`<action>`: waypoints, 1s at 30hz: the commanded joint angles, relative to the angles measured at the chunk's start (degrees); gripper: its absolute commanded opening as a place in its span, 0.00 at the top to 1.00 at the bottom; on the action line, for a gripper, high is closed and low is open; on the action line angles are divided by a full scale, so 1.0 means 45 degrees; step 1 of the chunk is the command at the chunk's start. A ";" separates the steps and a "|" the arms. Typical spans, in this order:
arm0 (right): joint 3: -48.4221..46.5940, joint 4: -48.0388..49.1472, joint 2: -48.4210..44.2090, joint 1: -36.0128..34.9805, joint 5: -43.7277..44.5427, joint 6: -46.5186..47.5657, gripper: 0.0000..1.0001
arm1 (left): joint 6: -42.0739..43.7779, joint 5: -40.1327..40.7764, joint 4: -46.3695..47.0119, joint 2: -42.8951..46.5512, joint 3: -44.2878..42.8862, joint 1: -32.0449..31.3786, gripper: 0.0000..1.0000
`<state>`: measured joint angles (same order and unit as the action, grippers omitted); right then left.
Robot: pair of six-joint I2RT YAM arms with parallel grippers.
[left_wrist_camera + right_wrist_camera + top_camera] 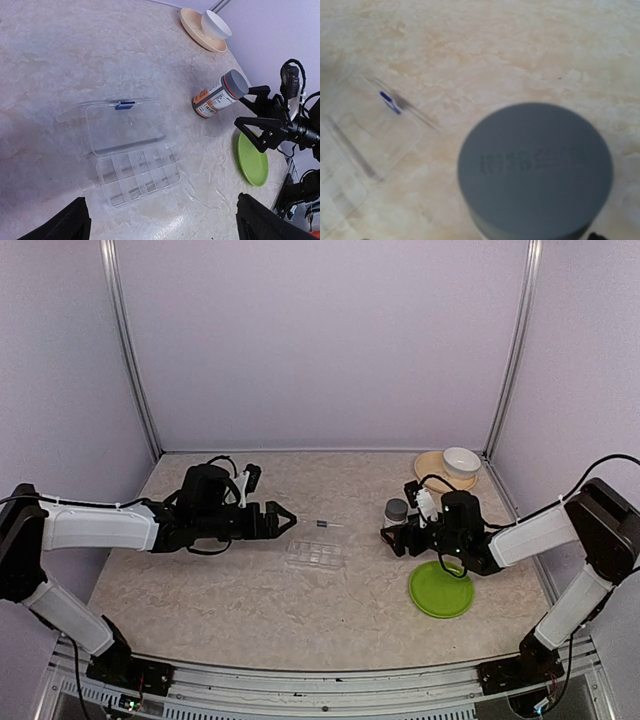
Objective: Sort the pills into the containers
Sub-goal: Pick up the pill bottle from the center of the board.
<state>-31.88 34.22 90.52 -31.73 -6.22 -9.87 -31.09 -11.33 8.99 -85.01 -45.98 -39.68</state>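
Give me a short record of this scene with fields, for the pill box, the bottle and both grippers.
pill box: clear, lid open, no pills visible inside
bottle: upright, grey cap on, right of the box
left gripper: open, left of the box, holding nothing
right gripper: open, at the bottle's cap, not closed on it

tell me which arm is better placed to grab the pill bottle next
Right. The right tool, open, sits at the pill bottle, whose gray cap fills its wrist view. The left tool, also open, hovers across the pill box, farther off.
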 commanded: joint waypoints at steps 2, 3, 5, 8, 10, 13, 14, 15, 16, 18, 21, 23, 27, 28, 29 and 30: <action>-0.0427 0.1163 0.1045 0.0116 0.0596 0.0376 0.10 | -0.0066 0.0123 0.0294 0.0413 0.0419 0.0203 0.01; -0.0488 0.1219 0.1214 0.0116 0.0666 0.0394 0.11 | -0.0064 0.0134 0.0319 0.0432 0.0462 0.0219 0.01; -0.0578 0.1364 0.1492 0.0117 0.0778 0.0456 0.13 | -0.0077 0.0130 0.0381 0.0442 0.0537 0.0233 0.01; -0.0738 0.1449 0.1769 0.0116 0.1141 0.0455 0.15 | -0.0065 0.0151 0.0438 0.0504 0.0667 0.0258 0.01; -0.0772 0.1669 0.1862 0.0116 0.1280 0.0498 0.17 | -0.0097 0.0161 0.0574 0.0604 0.0791 0.0273 0.01; -0.0966 0.1856 0.2112 0.0116 0.1332 0.0603 0.19 | -0.0102 0.0132 0.0793 0.0755 0.0994 0.0295 0.01; -0.1080 0.1840 0.2228 0.0116 0.1373 0.0625 0.20 | -0.0102 0.0135 0.0860 0.0807 0.1042 0.0297 0.01; -0.1151 0.1822 0.2331 0.0116 0.1415 0.0639 0.21 | -0.0102 0.0150 0.0925 0.0860 0.1096 0.0302 0.01; -0.1201 0.1858 0.2417 0.0116 0.1357 0.0661 0.22 | -0.0085 0.0144 0.0947 0.0903 0.1137 0.0312 0.01; -0.1293 0.1935 0.2577 0.0116 0.1255 0.0679 0.27 | -0.0072 0.0179 0.0962 0.0987 0.1182 0.0330 0.01; -0.1425 0.1937 0.2775 0.0116 0.1199 0.0689 0.40 | -0.0070 0.0164 0.0959 0.1072 0.1231 0.0356 0.01; -0.1447 0.1965 0.2812 0.0126 0.1062 0.0718 0.46 | -0.0068 0.0138 0.0932 0.1078 0.1233 0.0380 0.01; -0.1456 0.1894 0.2592 0.0116 0.0548 0.0713 0.62 | -0.0001 0.0075 0.0922 0.1116 0.1204 0.0384 0.01; -0.1471 0.1792 0.2496 0.0116 0.0311 0.0699 0.63 | 0.0062 0.0033 0.0893 0.1113 0.1153 0.0376 0.01; -0.1512 0.1642 0.2391 0.0102 0.0025 0.0676 0.64 | 0.0152 -0.0019 0.0855 0.1105 0.1086 0.0368 0.01; -0.1542 0.1479 0.2268 0.0083 -0.0260 0.0629 0.64 | 0.0269 -0.0077 0.0829 0.1114 0.1004 0.0342 0.01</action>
<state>-37.26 41.74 102.24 -31.70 -2.81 -6.81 -31.42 -11.20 11.62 -81.23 -41.17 -38.28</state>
